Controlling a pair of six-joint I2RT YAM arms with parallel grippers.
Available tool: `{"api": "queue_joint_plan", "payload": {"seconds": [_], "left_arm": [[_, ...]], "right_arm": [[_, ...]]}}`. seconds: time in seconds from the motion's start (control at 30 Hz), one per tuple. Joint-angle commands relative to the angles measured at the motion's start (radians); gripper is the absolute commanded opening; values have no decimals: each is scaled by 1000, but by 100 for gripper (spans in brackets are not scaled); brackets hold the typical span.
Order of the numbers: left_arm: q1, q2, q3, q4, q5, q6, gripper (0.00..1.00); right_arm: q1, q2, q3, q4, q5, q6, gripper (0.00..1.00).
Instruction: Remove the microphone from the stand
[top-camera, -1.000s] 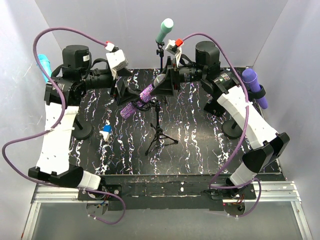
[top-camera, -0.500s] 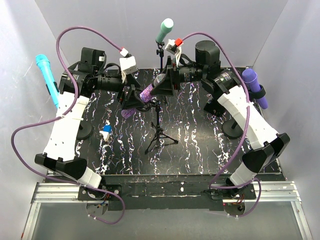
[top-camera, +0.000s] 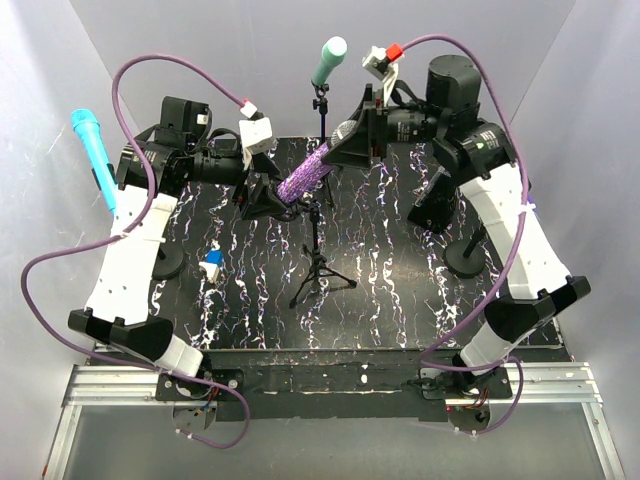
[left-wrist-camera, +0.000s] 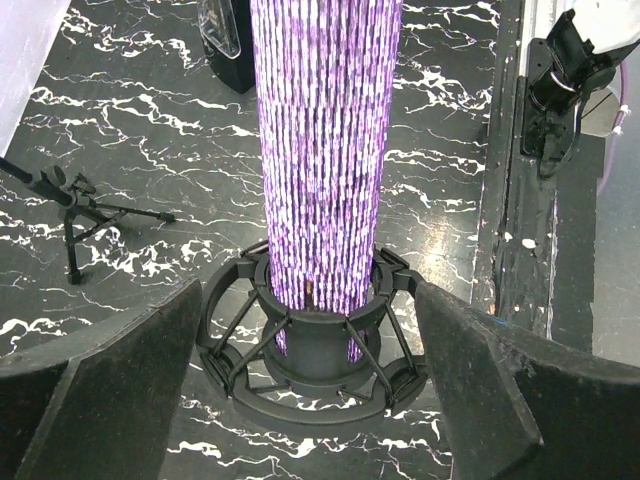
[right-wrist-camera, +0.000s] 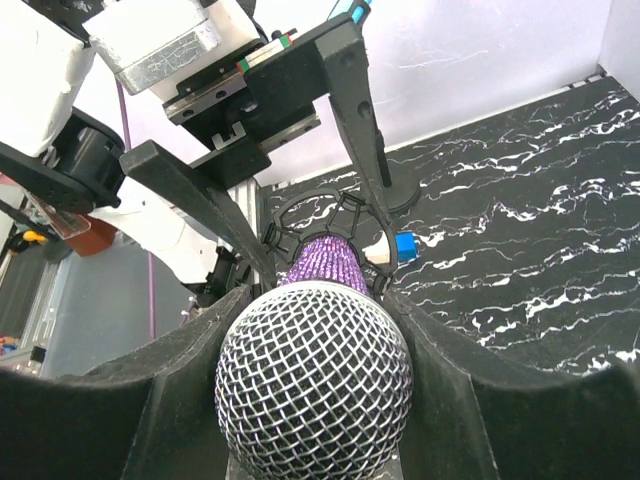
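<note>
Plainly, the right gripper (right-wrist-camera: 316, 330) is clamped on the mic (top-camera: 305, 175). Its fingers (right-wrist-camera: 470, 400) press the two sides of the mic just behind the mesh head, which fills the bottom of the right wrist view. From that grip the purple glitter body slants down and to the left in the top view. Its tail end sits inside the mount (left-wrist-camera: 320, 360), a black ring with crossed struts round a central cup. So the mic is not yet out: it is seated in the mount at the top of the stand (top-camera: 318, 265), a thin mast on three legs in the middle of the table (top-camera: 400, 290).

The left gripper (left-wrist-camera: 308, 300) has its jaws wide, with one finger (left-wrist-camera: 110, 400) on each side of the mount. In the left wrist view the fingers' inner edges meet the ring's outline. Whether they press on it or only flank it, I cannot tell.

Both arms reach in toward the back middle of the table, one from each side, and a purple cable loops from each wrist.

Farther out, a small blue and white block (top-camera: 211, 266) lies on the table, left of the stand's legs. A teal mic (top-camera: 328, 60) stands on its own thin mast at the back, between the two wrists. A cyan mic (top-camera: 90, 145) is by the left wall, beside the left arm.
</note>
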Motion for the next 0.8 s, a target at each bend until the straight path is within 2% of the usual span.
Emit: {"api": "queue_joint_plan", "payload": {"seconds": [0.0, 0.23, 0.4, 0.53, 0.63, 0.77], "left_arm": [[-3, -39, -38, -118, -48, 31, 87], [-10, -70, -50, -4, -54, -56, 88], [-13, -78, -29, 88, -59, -104, 92], [-15, -49, 57, 247, -22, -275, 97], [-18, 14, 161, 324, 32, -465, 97], [-58, 83, 238, 338, 67, -495, 96]], "right_arm": [[-63, -58, 79, 10, 8, 3, 3], [-183, -99, 132, 0, -25, 50, 1], [-254, -131, 134, 13, -59, 69, 1], [-258, -173, 50, -5, -50, -28, 1], [-260, -179, 1, 45, -38, -31, 1], [-258, -141, 26, 108, -30, 10, 1]]}}
